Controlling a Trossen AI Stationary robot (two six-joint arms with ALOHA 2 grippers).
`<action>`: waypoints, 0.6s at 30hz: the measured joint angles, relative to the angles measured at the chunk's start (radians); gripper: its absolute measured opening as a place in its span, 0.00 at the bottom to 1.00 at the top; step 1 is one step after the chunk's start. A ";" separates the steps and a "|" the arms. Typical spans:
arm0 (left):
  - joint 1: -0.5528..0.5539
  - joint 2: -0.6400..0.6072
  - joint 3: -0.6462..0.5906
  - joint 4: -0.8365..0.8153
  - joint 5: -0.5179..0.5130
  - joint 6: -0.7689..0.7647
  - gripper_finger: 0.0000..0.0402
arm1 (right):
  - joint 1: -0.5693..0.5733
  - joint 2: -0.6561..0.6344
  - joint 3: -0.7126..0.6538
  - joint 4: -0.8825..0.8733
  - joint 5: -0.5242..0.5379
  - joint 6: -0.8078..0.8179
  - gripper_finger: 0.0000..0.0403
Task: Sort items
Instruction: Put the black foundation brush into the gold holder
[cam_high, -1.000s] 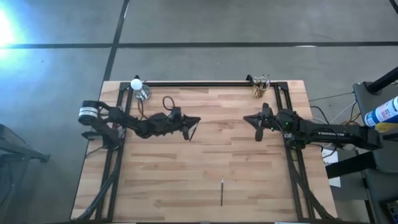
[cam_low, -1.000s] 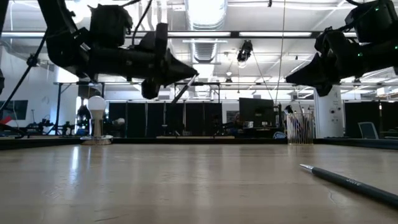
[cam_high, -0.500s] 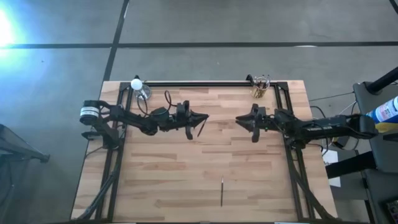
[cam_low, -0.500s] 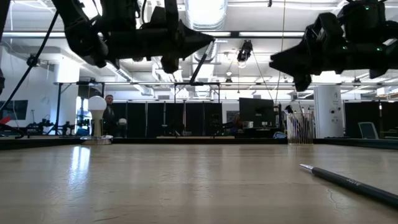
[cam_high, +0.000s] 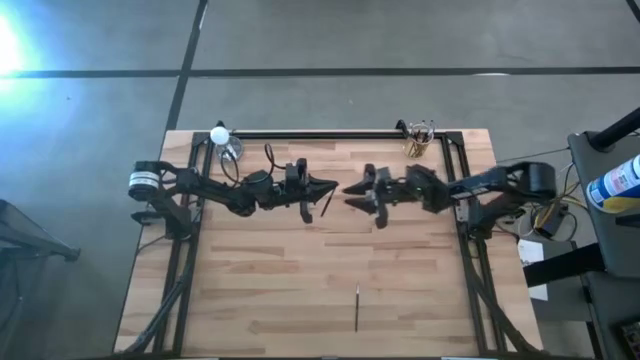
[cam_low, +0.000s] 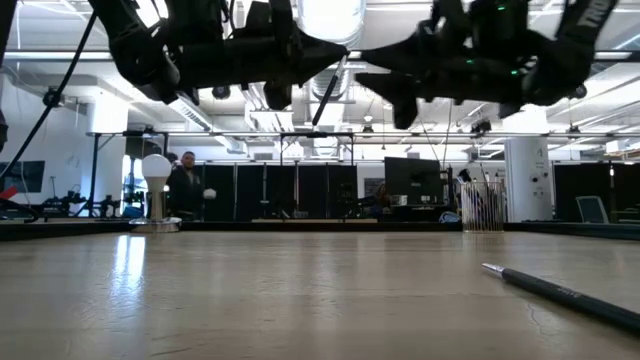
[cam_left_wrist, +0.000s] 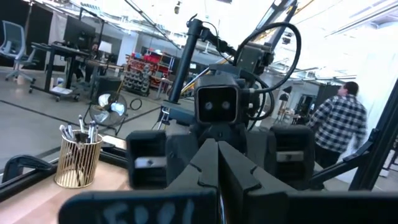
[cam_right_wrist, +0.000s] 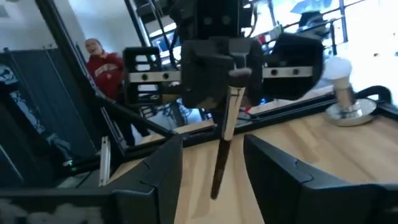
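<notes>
Gripping a stick (cam_high: 326, 204) above mid-counter (cam_high: 330, 290), the left end effector (cam_high: 328, 187) faces the right end effector (cam_high: 350, 190), spread wide just beside; another stick (cam_high: 357, 308) lies near the front edge.

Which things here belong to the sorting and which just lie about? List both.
Job: held stick in the shut left gripper; open right gripper facing it; lone stick on the table; sticks in the cup.
Lying about: bulb, bottle.
</notes>
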 joint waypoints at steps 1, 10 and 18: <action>-0.001 0.000 0.000 0.000 0.000 0.000 0.00 | 0.000 0.028 0.021 0.000 -0.003 0.002 0.42; -0.001 0.000 0.000 0.000 -0.001 0.005 0.00 | 0.000 0.171 0.119 0.073 -0.029 0.015 0.39; 0.000 -0.001 0.000 0.001 -0.002 0.023 0.00 | 0.000 0.182 0.131 0.107 -0.059 0.021 0.25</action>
